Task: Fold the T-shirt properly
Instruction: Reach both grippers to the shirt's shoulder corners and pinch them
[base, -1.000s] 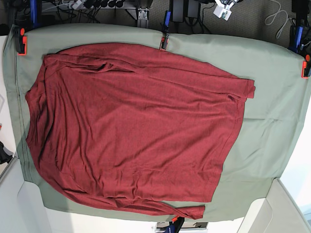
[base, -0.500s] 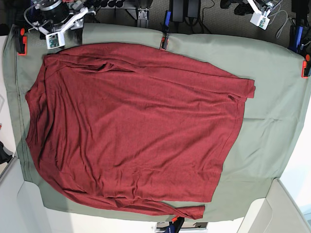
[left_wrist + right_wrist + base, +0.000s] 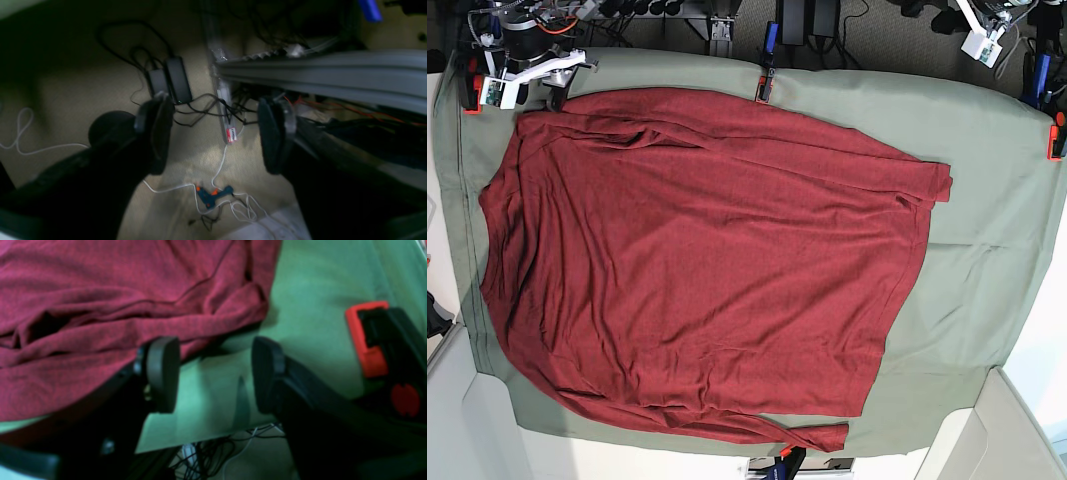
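T-shirt [image 3: 697,260] spread flat across the green-covered table [image 3: 987,200], both pincers apart and holding nothing.

The dark red shirt lies open with its sleeves folded in along its edges. The right pincer [image 3: 213,373] hovers at the shirt's rumpled corner by the table edge, its pads apart over the green cloth, near an orange clamp [image 3: 367,340]. The left pincer [image 3: 213,136] is off the table (over floor cables [image 3: 186,110]), fingers wide.
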Controlling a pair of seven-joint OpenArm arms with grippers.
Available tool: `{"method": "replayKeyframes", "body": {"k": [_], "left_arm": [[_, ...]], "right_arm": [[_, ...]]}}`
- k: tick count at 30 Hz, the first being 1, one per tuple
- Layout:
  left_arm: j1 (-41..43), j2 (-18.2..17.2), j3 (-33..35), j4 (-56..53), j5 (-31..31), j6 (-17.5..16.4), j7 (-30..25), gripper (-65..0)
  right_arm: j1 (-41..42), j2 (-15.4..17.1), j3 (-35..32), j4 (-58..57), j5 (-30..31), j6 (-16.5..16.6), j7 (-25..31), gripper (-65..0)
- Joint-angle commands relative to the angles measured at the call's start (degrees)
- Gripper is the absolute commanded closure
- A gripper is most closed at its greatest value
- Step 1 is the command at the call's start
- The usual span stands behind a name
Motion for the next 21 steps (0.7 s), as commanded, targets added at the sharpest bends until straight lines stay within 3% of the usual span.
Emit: {"method": "replayKeyframes", "body": {"k": [1, 5, 11, 21], "left_arm": [[0.68, -1.38, -0.50, 1.22, -2.01, -0.69, 0.42, -44.3], [0.50, -3.76, -1.68, 3.39, -4.07, -0.69, 0.55, -44.4], [-3.39, -4.11, -6.69, 4.72, -4.00, -0.69, -1.03, -44.6], [-13.05, -7.26, -6.78, 2.60, -1.25, -0.69, -2.80, -45.3]], "right_arm": [[-0.20, 0.46, 0.92, 0.90, -0.22, 0.07, 1.53, -34.4], [-0.17, 0.48, 3.06, 0.35, -0.20, 0.07, 1.60, -34.4], [3.56, 0.48, 3.85, -4.66, 1.31, 0.35, 1.77, -34.4], [6.32, 0.48, 3.85, -7.80, 1.29, 0.57, 1.73, -34.3]]}}
